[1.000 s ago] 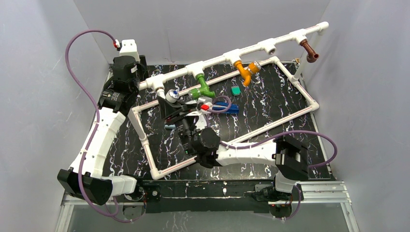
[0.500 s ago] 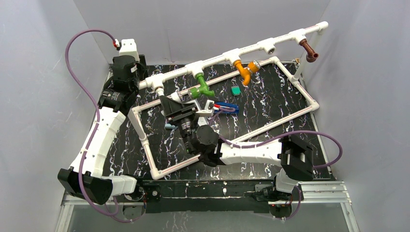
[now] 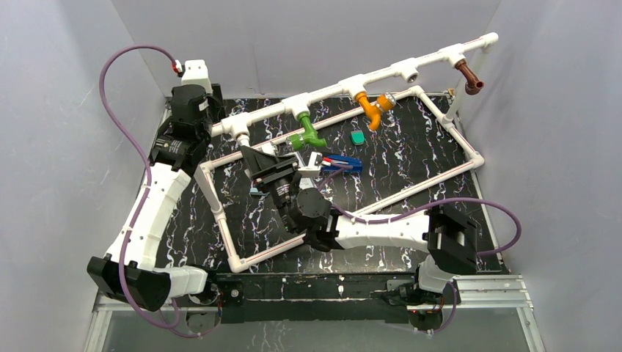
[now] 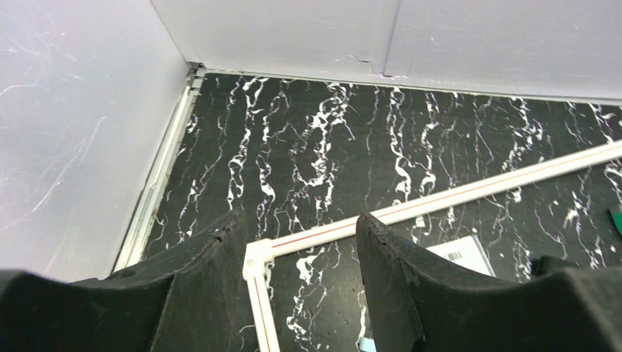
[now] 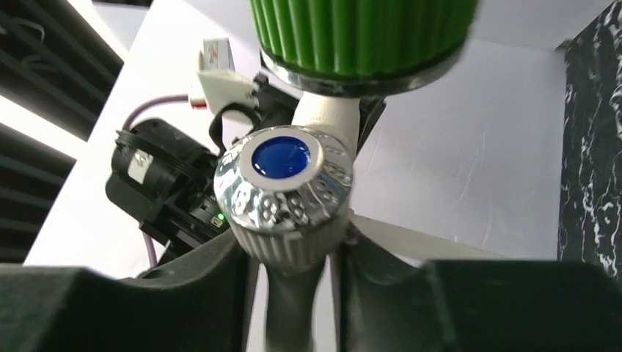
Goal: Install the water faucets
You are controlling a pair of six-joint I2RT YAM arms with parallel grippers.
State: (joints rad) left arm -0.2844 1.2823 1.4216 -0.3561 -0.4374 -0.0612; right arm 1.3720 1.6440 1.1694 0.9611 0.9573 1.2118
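My right gripper [image 3: 262,157] is shut on the white faucet [image 5: 284,192], whose chrome knob has a blue centre. It holds the faucet just below the leftmost tee [image 3: 240,132] of the white pipe frame [image 3: 411,67]. From above the white faucet is mostly hidden by the gripper. The green faucet [image 3: 307,136] hangs from the neighbouring tee, and its ribbed knob [image 5: 363,33] fills the top of the right wrist view. The orange faucet [image 3: 374,107] and the brown faucet [image 3: 469,77] hang further right. My left gripper [image 4: 301,246] is open and empty above the frame's corner [image 4: 257,258].
A flat blue box [image 3: 342,163] lies by the right wrist. A small green piece [image 3: 357,137] lies on the black marbled mat [image 3: 411,158]. A barcode label [image 4: 458,253] lies inside the frame. One tee [image 3: 408,71] has no faucet. Grey walls close in on three sides.
My right gripper has moved only slightly; the white faucet was already under the leftmost tee. The left arm has not moved.
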